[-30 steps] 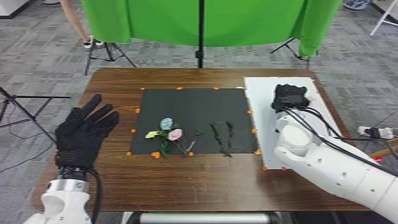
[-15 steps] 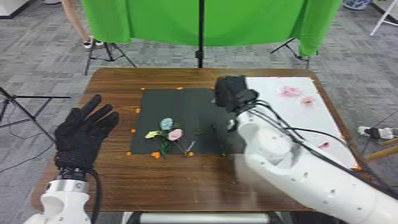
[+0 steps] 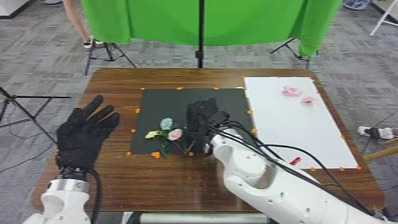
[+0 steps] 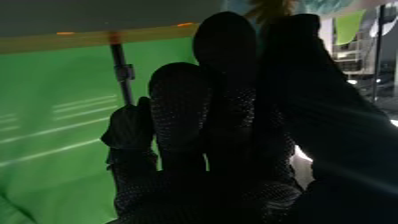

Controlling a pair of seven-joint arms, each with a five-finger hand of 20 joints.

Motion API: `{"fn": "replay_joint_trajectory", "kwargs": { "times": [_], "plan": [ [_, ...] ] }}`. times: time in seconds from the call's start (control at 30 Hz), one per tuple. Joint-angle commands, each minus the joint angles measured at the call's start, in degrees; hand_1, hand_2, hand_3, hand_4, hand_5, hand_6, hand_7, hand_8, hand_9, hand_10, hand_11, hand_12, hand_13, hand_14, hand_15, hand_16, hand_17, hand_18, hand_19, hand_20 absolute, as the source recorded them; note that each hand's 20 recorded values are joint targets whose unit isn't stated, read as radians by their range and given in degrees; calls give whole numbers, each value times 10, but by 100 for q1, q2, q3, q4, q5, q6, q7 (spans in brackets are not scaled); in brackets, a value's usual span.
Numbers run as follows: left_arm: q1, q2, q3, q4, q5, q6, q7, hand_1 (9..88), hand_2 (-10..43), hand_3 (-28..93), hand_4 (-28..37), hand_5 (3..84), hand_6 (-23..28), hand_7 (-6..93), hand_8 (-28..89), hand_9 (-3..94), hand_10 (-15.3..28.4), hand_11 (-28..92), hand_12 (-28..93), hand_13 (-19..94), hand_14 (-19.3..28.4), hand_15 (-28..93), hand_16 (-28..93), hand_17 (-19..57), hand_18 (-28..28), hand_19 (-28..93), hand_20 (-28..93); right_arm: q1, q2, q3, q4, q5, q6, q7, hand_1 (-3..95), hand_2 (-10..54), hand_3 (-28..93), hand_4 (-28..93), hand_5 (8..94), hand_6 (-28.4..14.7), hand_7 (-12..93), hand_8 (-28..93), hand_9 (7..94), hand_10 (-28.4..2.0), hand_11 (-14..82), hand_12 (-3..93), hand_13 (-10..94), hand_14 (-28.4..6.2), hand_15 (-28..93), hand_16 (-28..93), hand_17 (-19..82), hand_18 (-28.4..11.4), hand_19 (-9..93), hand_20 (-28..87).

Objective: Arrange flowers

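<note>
And here's the R robot hand (image 3: 203, 114) over the black mat (image 3: 160, 104), fingers curled in twd the thumb, can't tell if it's got a stem! Just L of it: blue flower (image 3: 166, 123), yellow flower (image 3: 152, 134), pink flower (image 3: 175, 134), all bunched. Off to its R, white sheet (image 3: 286, 127) w/ pink blooms (image 3: 291, 91) at the far end, red piece (image 3: 295, 161) nr the close end. L robot hand (image 3: 83, 136), fingers spread wide, well L of it, by the tabletop's (image 3: 133, 180) L side.
</note>
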Motion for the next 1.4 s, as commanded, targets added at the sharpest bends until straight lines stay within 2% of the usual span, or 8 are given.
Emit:
{"fn": "replay_joint_trajectory", "kwargs": {
  "times": [0.03,0.43,0.53,0.8,0.93,1.03,1.2,1.4],
  "plan": [
    [27,-103,-31,-5,82,-10,-170,219,94,774,-283,392,105,129,-93,361,210,260,115,263,282,545,-84,-81,284,592,99,-241,-131,180,-80,-302,-504,-193,473,-95,696,-283,788,40,145,-14,841,-78,392,275,669,-96,789,177,232,-223,919,552],
    [58,-104,4,-7,71,-13,-144,216,97,770,-283,393,105,130,-93,362,211,260,115,263,282,546,-85,-81,284,593,97,-342,-85,334,-208,-210,-512,-216,369,-95,793,-283,680,24,154,-129,778,-105,487,215,644,-110,815,176,215,-229,912,584],
    [120,-33,50,-26,18,49,10,217,98,769,-283,394,106,129,-93,363,210,261,115,263,283,546,-85,-81,284,593,97,-251,70,410,-320,-55,-233,-80,356,-95,785,-283,669,20,154,-128,768,-111,490,211,639,-112,818,175,214,-229,912,586],
    [122,-7,95,10,-30,108,114,214,100,767,-283,394,105,129,-93,363,210,261,115,263,283,546,-85,-81,284,594,95,572,1086,632,-140,810,593,947,332,-95,790,-283,628,5,151,-127,707,-131,371,158,582,-131,787,140,200,-225,899,582],
    [56,-84,121,76,-14,117,38,210,101,766,-283,394,105,129,-93,363,212,260,114,262,283,546,-85,-81,284,594,96,1059,1614,511,307,1366,910,1574,325,-95,797,-283,609,-2,148,-127,665,-148,315,149,555,-135,765,121,189,-222,884,571],
    [-12,-51,187,119,-26,36,66,208,101,767,-283,394,105,128,-93,362,212,257,113,262,283,545,-85,-81,284,593,95,1370,1916,280,683,1606,1049,1948,323,-95,800,-283,593,-4,153,-128,638,-157,289,145,540,-140,758,111,188,-220,883,565],
    [-117,-22,280,154,-35,17,11,204,101,767,-283,392,102,127,-92,361,211,253,113,261,283,542,-85,-81,284,593,94,1616,2126,137,1251,1741,681,2271,312,-95,819,-283,533,-14,155,-133,517,-183,211,131,475,-154,752,88,177,-218,874,551],
    [-102,9,291,126,-51,29,58,204,101,767,-283,391,102,127,-92,361,211,252,115,260,283,542,-84,-81,284,593,94,1490,2142,505,1601,2175,-92,2403,313,-95,836,-283,479,-14,158,-135,439,-194,171,131,404,-164,747,61,155,-211,870,543]
  ]
}}
